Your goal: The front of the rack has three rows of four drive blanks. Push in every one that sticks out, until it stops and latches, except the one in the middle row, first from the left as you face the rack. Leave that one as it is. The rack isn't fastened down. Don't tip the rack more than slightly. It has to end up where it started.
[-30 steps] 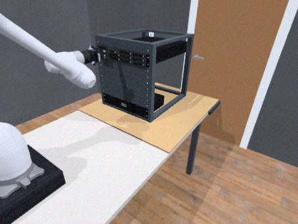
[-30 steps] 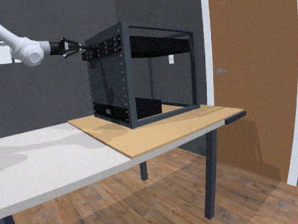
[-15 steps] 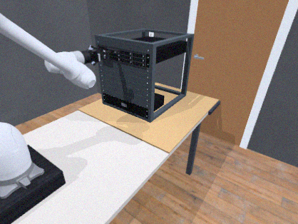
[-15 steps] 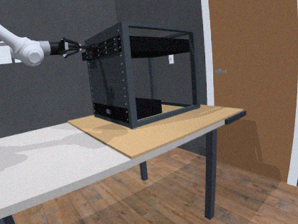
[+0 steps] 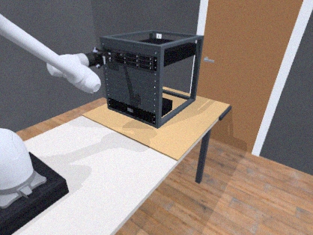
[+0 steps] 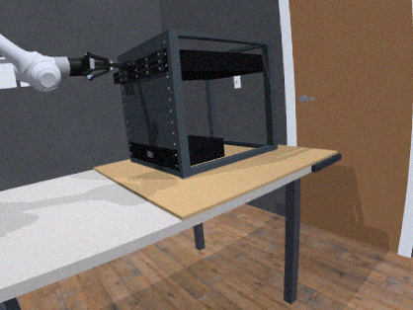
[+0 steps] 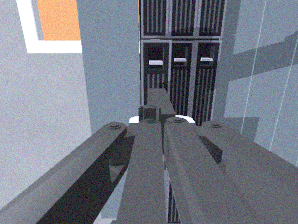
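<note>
A dark open-frame rack [image 5: 150, 75] stands on the tan board [image 5: 157, 123], with the drive blanks [image 5: 135, 60] in rows across the top of its front. It also shows in the exterior view [image 6: 193, 104]. My gripper [image 6: 113, 64] is shut and empty, its fingertips against the left end of the blank rows [image 6: 140, 66]. In the wrist view the shut fingers [image 7: 154, 111] point at the leftmost column of blanks [image 7: 155, 75]. I cannot tell which blanks stick out. The gripper shows past the white arm in the top view.
A black unit [image 5: 131, 109] sits low in the rack front, with a box [image 6: 205, 148] behind it. The tan board lies on a white table [image 5: 93, 168]. The arm's base [image 5: 15, 176] stands at the near left. An orange door [image 5: 247, 56] is behind.
</note>
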Tool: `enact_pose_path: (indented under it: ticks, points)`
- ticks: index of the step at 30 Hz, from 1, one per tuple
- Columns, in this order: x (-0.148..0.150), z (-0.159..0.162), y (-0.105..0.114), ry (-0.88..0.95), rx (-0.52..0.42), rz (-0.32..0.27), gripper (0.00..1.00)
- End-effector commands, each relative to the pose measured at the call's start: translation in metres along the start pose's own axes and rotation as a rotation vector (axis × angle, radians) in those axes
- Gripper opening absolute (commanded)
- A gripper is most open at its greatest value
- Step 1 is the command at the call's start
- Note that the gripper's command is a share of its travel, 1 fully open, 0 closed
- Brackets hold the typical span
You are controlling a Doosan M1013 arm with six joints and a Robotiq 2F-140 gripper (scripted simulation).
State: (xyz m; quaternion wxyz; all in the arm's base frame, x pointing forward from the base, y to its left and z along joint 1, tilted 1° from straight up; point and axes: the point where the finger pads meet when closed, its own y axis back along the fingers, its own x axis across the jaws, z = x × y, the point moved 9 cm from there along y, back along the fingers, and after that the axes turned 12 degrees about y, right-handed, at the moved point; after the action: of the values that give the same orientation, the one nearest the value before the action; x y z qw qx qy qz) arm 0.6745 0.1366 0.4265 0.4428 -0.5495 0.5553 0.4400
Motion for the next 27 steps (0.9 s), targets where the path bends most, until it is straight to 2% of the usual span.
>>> enact_pose_path:
  ticks: [1,27]
  points:
    - [-0.001,0.0,0.0,0.0,0.0,-0.001,0.1]
    - [-0.001,0.0,-0.01,0.0,0.0,-0.001,0.1]
